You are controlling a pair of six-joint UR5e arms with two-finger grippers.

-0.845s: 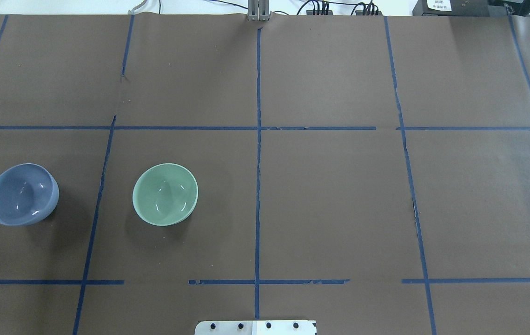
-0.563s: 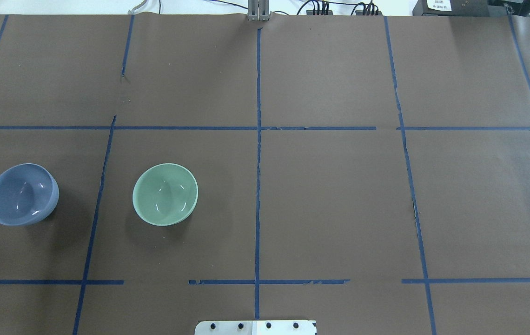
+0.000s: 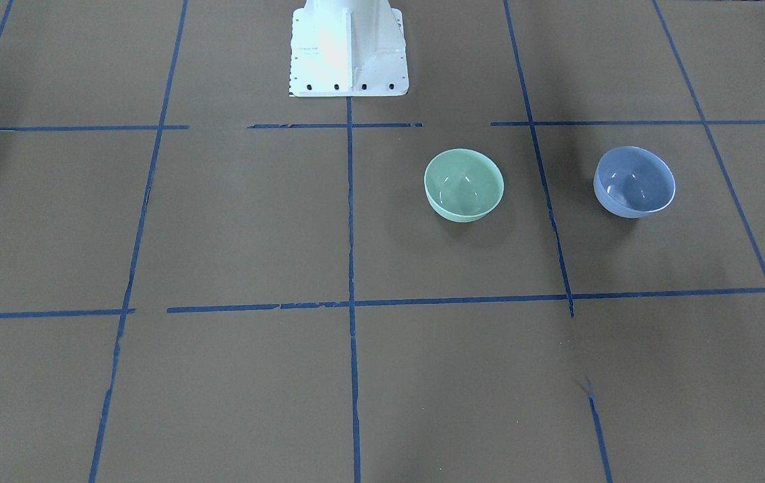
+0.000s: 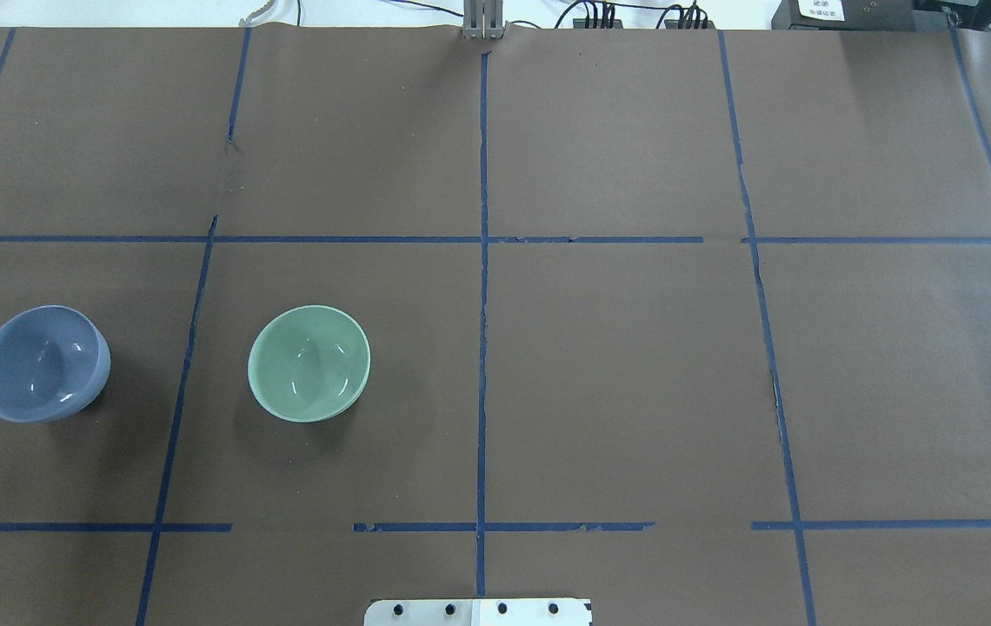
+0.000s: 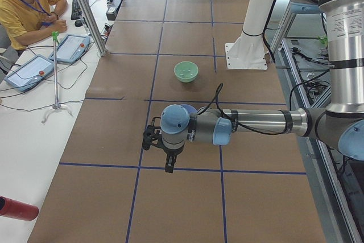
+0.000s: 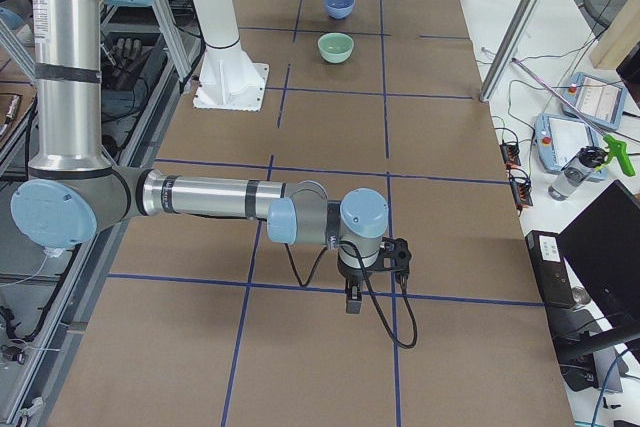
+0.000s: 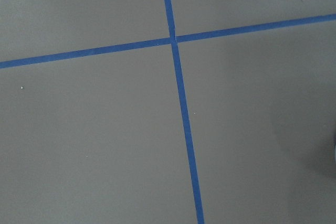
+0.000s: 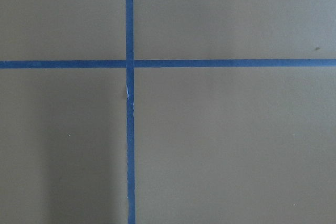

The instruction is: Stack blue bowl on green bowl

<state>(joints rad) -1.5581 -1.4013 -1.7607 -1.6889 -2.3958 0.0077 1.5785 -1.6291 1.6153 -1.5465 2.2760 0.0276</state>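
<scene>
The blue bowl [image 4: 42,363] sits upright on the brown surface [image 4: 635,365] at the far left of the overhead frame, a little below mid-height. The green bowl [image 4: 309,363] stands level with it to its right, left of centre. A blue tape line [image 4: 182,365] runs between them; they are well apart and not yet stacked. In the view from across the surface the two lie right of centre in the upper half, the green one nearer my white base [image 3: 349,47] at the top. My left pincer [image 5: 169,165] shows only in the view from the left end, pointing downward in the lower middle of that frame, above the surface near a tape line. My right pincer [image 6: 352,304] shows only in the view from the right end, likewise pointing down, low in the centre, far from both bowls at the top of that frame. From those angles I cannot tell whether either pincer is open or closed. Each of my wrist cameras looks down on the surface at a crossing of tape lines.
</scene>
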